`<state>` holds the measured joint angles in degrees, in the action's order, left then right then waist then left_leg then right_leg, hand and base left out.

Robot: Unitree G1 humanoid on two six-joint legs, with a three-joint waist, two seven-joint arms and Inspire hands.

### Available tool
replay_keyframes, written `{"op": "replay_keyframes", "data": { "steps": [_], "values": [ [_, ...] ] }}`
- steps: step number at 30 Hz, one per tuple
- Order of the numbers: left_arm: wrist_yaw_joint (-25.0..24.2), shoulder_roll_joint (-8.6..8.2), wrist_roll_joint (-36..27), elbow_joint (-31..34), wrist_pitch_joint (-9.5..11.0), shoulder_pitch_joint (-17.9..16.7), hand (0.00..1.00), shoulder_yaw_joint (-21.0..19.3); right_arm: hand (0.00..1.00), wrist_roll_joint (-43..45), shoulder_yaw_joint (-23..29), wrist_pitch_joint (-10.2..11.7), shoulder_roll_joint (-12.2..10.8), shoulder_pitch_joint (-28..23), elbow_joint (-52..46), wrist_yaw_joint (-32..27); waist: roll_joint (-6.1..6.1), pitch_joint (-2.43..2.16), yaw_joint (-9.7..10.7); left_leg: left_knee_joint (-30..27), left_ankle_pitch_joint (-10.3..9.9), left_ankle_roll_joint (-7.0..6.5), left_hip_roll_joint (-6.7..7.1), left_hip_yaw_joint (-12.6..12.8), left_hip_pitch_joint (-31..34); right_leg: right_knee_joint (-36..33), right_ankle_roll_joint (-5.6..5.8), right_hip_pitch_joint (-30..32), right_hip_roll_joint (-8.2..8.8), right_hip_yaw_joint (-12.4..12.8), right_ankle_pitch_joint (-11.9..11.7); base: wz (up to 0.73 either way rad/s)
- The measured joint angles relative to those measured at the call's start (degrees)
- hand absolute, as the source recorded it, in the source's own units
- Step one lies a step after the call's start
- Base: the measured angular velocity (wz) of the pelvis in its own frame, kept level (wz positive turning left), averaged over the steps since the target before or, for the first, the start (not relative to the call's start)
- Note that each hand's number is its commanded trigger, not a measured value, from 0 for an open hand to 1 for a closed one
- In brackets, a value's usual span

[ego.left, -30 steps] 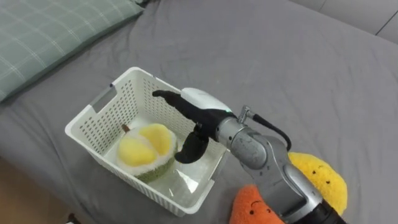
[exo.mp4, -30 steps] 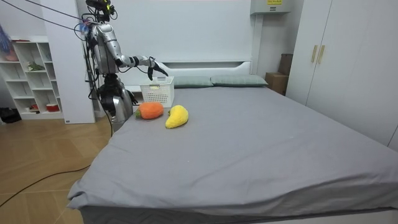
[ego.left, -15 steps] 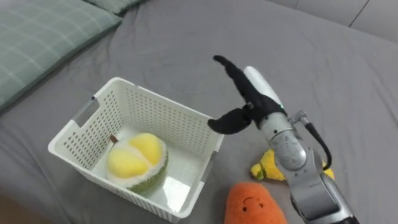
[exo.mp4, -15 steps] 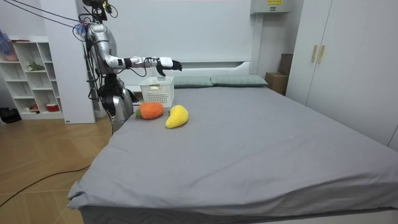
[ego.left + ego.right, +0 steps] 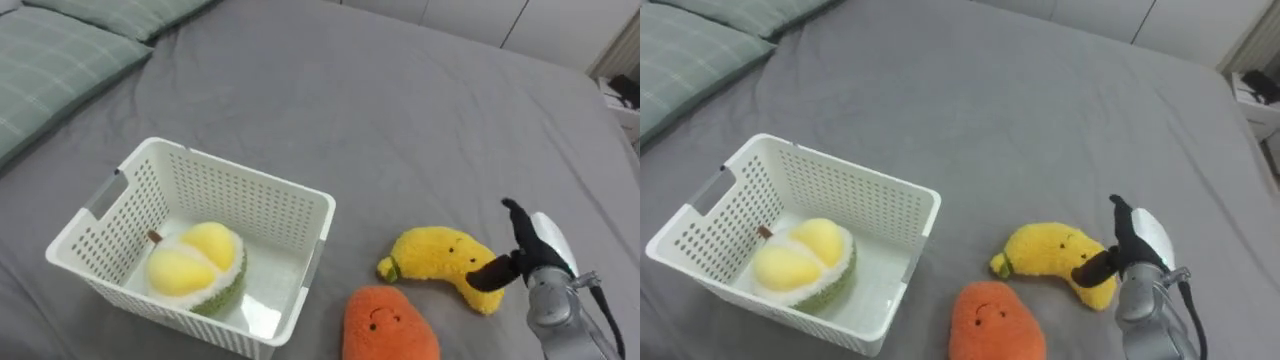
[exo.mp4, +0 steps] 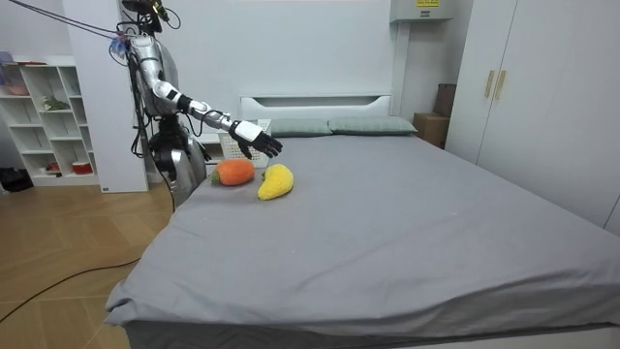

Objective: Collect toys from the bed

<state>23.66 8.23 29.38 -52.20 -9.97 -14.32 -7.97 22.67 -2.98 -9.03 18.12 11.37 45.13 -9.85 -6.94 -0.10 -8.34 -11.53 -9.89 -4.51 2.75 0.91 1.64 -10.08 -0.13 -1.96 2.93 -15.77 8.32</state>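
Observation:
A white slatted basket (image 5: 300,205) (image 5: 910,200) (image 6: 244,147) stands on the grey bed (image 5: 400,110) with a yellow-green durian plush (image 5: 190,265) (image 5: 795,262) inside it. To its right lie a yellow banana plush (image 5: 435,260) (image 5: 1050,255) (image 6: 275,181) and an orange carrot plush (image 5: 385,322) (image 5: 990,322) (image 6: 233,172). My right hand (image 5: 525,250) (image 5: 1132,245) (image 6: 262,143) hovers open at the banana's right end, fingers straight, thumb above the plush.
Green checked pillows (image 5: 50,60) (image 5: 680,50) lie at the bed's upper left. In the room view I stand at the bed's left side by the headboard (image 6: 315,102), with white shelves (image 6: 44,116) behind me and a wardrobe (image 6: 538,87) at the right.
My right hand swung from above the basket out to the right and came down beside the banana plush. The head view has panned right.

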Motion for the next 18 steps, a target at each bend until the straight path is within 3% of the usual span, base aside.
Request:
{"op": "replay_keyframes", "data": {
  "steps": [7, 9, 10, 18],
  "values": [
    [0.01, 2.49, -1.83, -0.11, 0.03, 2.61, 0.0, 4.42, 0.0, -2.85, -1.79, 0.39, 2.88, 7.96, 15.68, -2.09, 0.47, 0.77, -0.18, -0.34, 1.69, -0.03, 0.23, -1.37, 6.95, 0.13, -0.27, 6.14, 0.19, -1.68, -1.19, 0.11],
    [-0.05, 2.63, -2.71, -0.15, 0.28, 3.25, 0.0, 5.36, 0.0, -4.21, -2.87, 0.39, 3.27, 8.81, 18.2, -2.06, 0.71, 0.92, -1.31, -0.33, 1.73, 0.03, 0.19, -1.52, 7.91, 0.18, -0.31, 7.06, 0.08, -1.71, -1.21, 0.06],
    [-0.14, 2.63, -3.03, -0.3, 0.35, 3.62, 0.0, 6.02, 0.0, -4.38, -2.87, 0.61, 3.28, 9.77, 20.04, -2.07, 0.97, 1.24, -1.5, -0.32, 1.73, 0.04, 0.2, -1.72, 8.33, 0.29, -0.32, 7.37, 0.05, -1.89, -1.21, 0.08],
    [0.68, 2.86, -8.71, -0.55, 1.43, 7.47, 0.0, 8.02, 0.0, -6.17, -4.46, 1.98, 4.1, 14.09, 26.1, -4.63, 1.57, 1.6, -2.3, -1.98, 1.86, 0.19, 0.27, -2.65, 13.24, 0.21, -0.38, 11.58, 0.15, -3.25, -1.24, 0.08]
  ]
}}
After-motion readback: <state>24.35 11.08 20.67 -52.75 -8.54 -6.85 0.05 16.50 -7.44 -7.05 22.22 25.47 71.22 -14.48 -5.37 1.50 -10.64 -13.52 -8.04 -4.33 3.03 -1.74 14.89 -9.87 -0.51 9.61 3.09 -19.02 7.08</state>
